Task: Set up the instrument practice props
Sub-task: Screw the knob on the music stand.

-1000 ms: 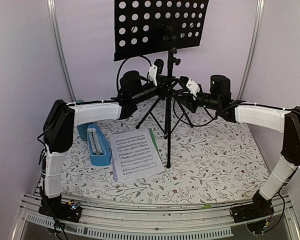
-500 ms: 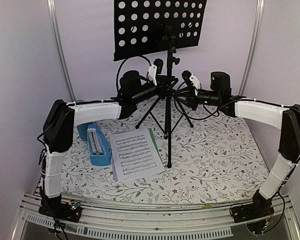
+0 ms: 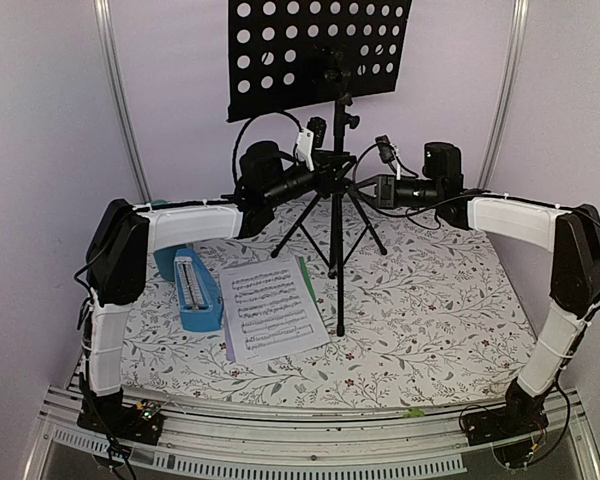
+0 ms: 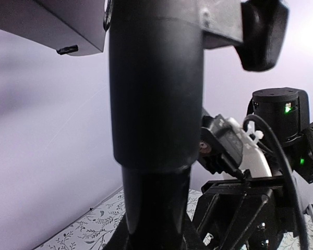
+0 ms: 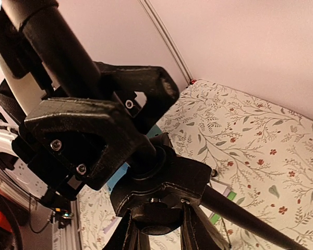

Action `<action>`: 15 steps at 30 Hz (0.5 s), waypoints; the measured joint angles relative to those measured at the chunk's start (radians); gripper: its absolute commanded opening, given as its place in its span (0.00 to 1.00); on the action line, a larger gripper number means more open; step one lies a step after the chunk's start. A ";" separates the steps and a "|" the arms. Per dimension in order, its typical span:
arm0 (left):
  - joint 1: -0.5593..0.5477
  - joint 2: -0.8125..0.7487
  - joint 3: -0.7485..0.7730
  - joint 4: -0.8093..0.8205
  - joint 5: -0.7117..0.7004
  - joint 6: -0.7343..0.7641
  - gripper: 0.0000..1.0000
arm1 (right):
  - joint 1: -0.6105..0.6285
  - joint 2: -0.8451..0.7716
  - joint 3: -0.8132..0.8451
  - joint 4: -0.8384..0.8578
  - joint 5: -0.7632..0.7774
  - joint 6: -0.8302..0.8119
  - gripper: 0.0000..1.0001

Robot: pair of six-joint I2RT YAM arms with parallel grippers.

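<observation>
Near you, the white and green music pages (image 3: 272,310) lie flat on the flowered cloth (image 3: 440,310), and the small blue pyramid metronome (image 3: 195,290) is just beside them on the left. Behind it is a teal cup (image 3: 165,262), mostly hidden by the arm, so the inside is not visible. The black stand (image 3: 338,260) is upright at mid-table on 3 legs, w/ a perforated desk on top. The left gripper (image 3: 327,176) clamps its pole above the leg hub. The right gripper (image 3: 370,188) is just beside the pole; its jaws I cannot tell.
</observation>
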 measured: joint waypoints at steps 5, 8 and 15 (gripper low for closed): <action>-0.001 0.000 0.000 0.000 -0.002 -0.002 0.00 | -0.014 0.017 -0.016 0.074 -0.061 0.259 0.00; -0.001 0.000 -0.002 0.004 -0.003 -0.003 0.00 | -0.022 0.032 -0.027 0.132 -0.102 0.423 0.00; 0.003 -0.002 -0.030 0.047 0.001 0.007 0.00 | -0.026 0.050 -0.079 0.280 -0.173 0.886 0.00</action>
